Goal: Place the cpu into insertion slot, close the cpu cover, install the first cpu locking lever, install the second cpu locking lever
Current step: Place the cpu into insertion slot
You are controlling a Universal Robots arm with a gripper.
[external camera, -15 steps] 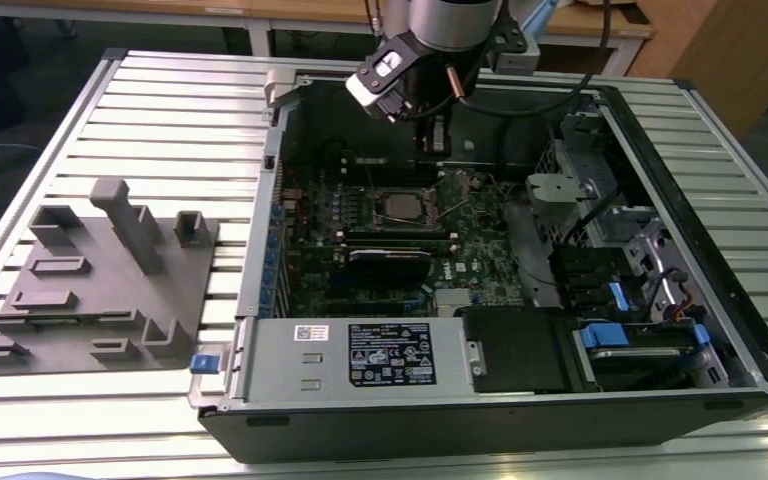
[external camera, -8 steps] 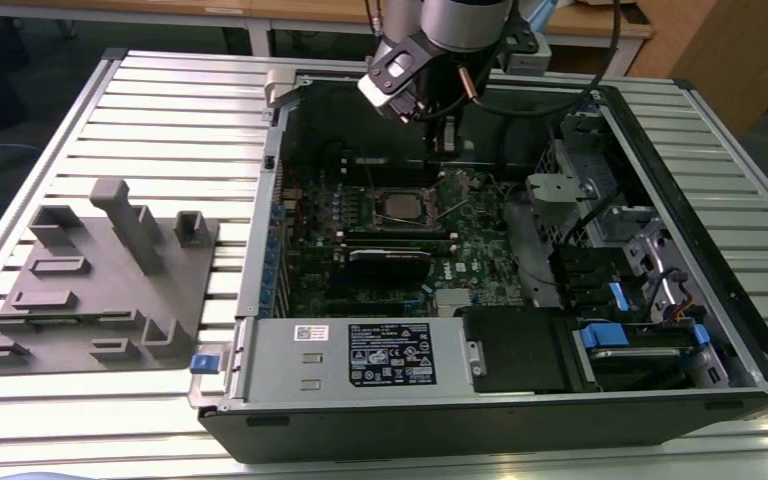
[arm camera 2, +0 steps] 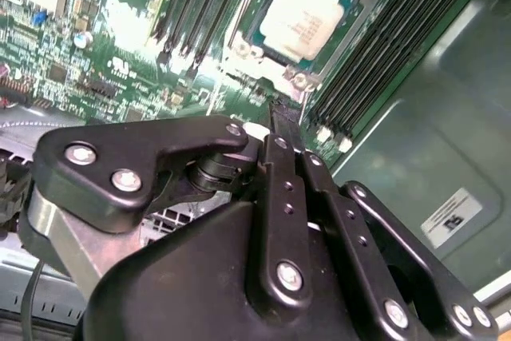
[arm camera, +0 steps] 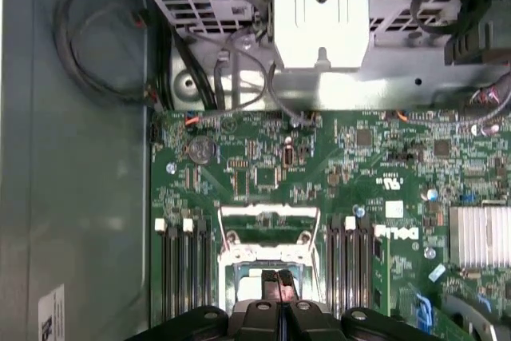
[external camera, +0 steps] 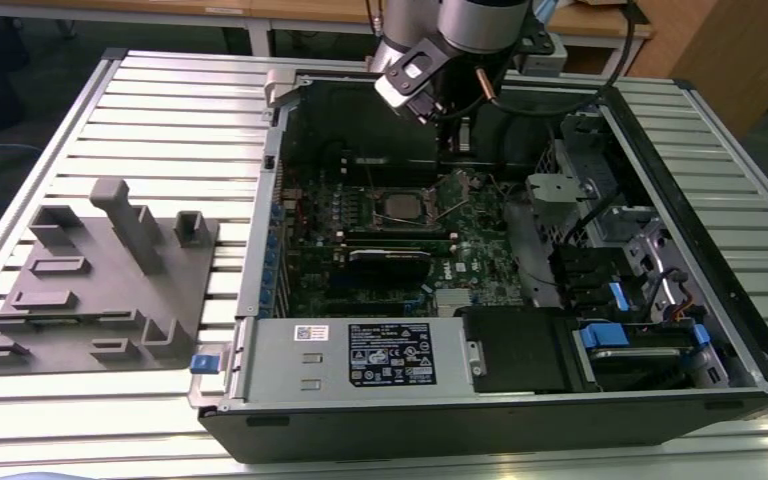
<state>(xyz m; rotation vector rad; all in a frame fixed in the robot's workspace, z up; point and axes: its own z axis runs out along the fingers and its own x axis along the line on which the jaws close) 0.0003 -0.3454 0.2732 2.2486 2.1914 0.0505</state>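
The cpu (external camera: pixel 402 204) sits mid-frame in the exterior view; in the second wrist view it lies just beyond the gripper (arm camera 2: pixel 283 114), whose fingers are together and empty.

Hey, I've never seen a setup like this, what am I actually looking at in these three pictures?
A robot arm works over an open computer case lying on a slatted table. The exterior view looks on from outside; both wrist views ride on the arm. A grey fixture lies beside the case. The gripper, fingers shut with nothing visible between them, hangs close above the cpu, seated amid the green circuit board.
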